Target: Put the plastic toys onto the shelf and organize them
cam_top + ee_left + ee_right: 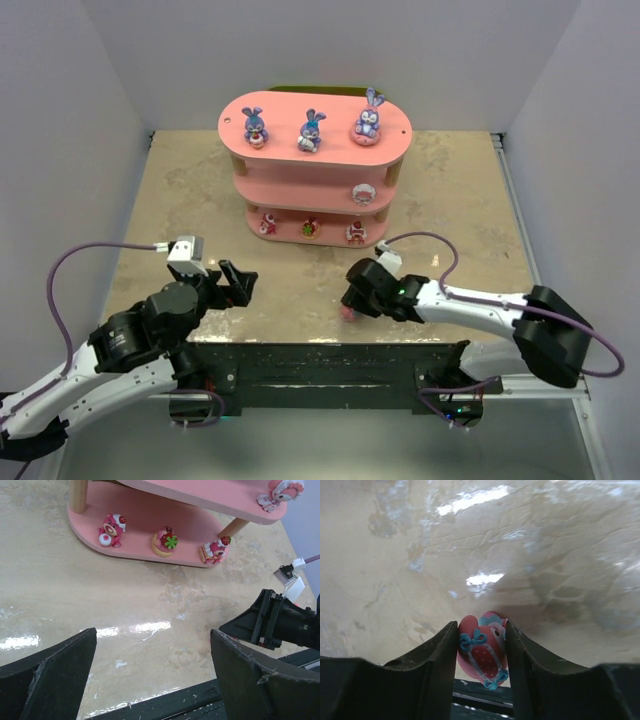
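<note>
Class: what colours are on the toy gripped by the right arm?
The toy is pink-red with blue bows; clearest in right wrist view.

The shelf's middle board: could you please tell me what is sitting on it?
One pink-and-white figure stands near its right end. The top board overhangs the back of the middle board, so anything further back there cannot be seen.
</note>
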`<state>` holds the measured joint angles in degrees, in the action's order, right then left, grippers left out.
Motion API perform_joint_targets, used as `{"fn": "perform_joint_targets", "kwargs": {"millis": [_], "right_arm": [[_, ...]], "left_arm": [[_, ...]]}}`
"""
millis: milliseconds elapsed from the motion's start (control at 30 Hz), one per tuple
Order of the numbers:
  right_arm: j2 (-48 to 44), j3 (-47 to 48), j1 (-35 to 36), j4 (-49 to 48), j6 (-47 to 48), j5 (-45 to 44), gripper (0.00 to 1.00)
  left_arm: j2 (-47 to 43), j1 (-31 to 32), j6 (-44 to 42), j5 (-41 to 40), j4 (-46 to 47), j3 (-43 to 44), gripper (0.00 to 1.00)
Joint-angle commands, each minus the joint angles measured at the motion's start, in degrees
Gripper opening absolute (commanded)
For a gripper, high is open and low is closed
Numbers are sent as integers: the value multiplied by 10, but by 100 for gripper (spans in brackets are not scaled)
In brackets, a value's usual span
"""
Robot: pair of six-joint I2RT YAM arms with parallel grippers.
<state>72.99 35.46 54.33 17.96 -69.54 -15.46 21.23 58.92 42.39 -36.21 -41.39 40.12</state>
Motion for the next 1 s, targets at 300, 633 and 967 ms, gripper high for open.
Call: {"fn": "perform_joint_targets", "kwargs": {"millis": [300,633,967], "right_arm": [[135,155,93,49,-152,-183,50],[92,165,94,12,84,-144,82],[49,167,90,22,572,108,90]], "left_arm": [[-19,1,1,-10,7,-4,100],[-11,1,4,-16,0,-2,100],[-11,1,8,-17,1,-4,100]]}}
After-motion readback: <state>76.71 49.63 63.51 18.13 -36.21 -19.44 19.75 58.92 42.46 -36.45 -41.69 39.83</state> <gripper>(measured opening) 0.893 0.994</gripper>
